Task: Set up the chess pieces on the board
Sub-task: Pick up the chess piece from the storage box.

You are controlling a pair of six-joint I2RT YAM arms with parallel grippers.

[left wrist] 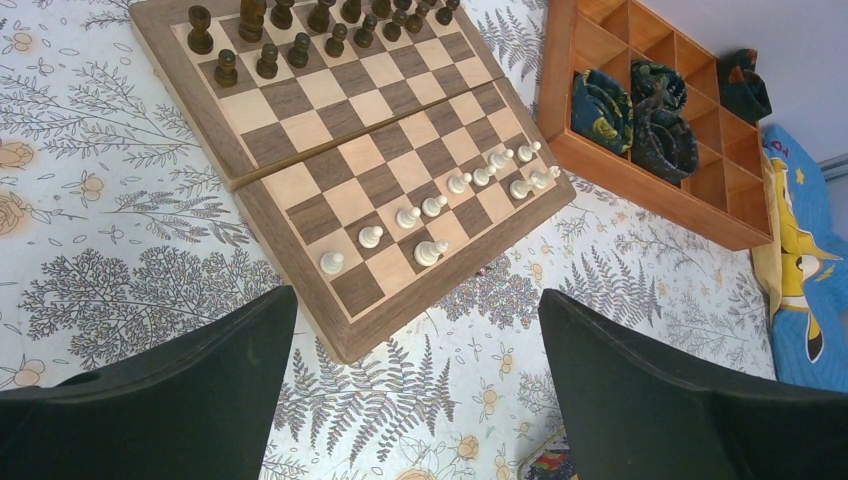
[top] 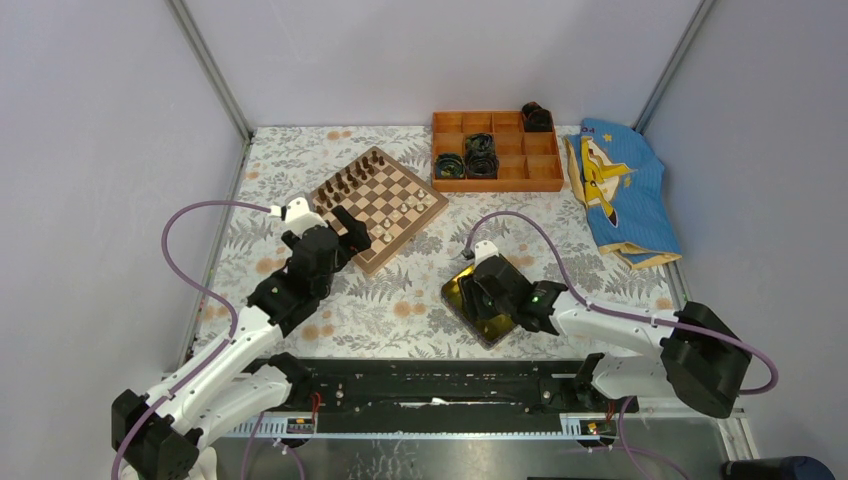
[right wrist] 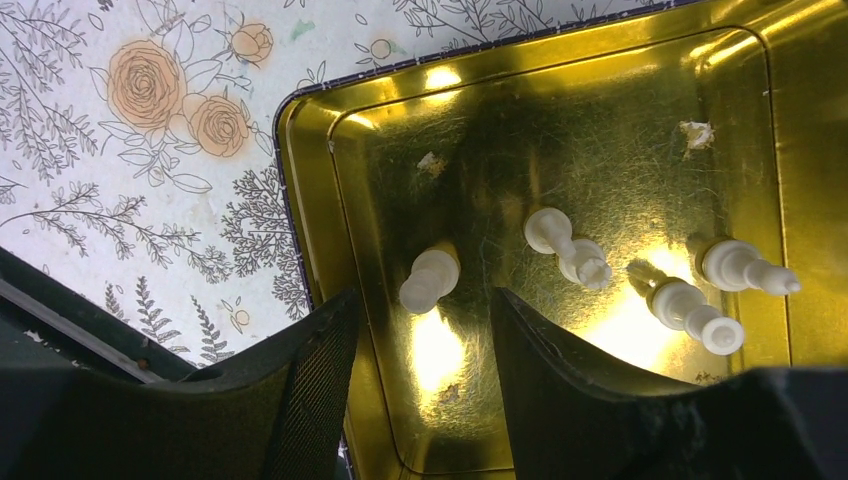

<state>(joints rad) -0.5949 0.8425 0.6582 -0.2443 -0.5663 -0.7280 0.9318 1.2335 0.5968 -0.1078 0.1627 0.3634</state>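
The board (top: 378, 205) lies at the back left, with dark pieces (left wrist: 300, 30) on its far rows. Several cream-white chess pieces (left wrist: 432, 207) stand along its near rows. My left gripper (left wrist: 417, 315) hangs wide open over the cloth just off the board's (left wrist: 400, 310) near corner, holding nothing. Several more white pieces stand upright in the glossy yellow tray (right wrist: 300, 200). My right gripper (right wrist: 425, 305) is down inside the tray (top: 455, 295), its jaws apart. One white piece (right wrist: 430, 278) stands just past the fingertips, in line with the gap and not gripped.
An orange compartment box (top: 495, 150) with dark rolled items stands behind the board's right corner. A blue cartoon-print cloth (top: 620, 190) lies at the back right. A floral tablecloth covers the table, and grey walls close in both sides.
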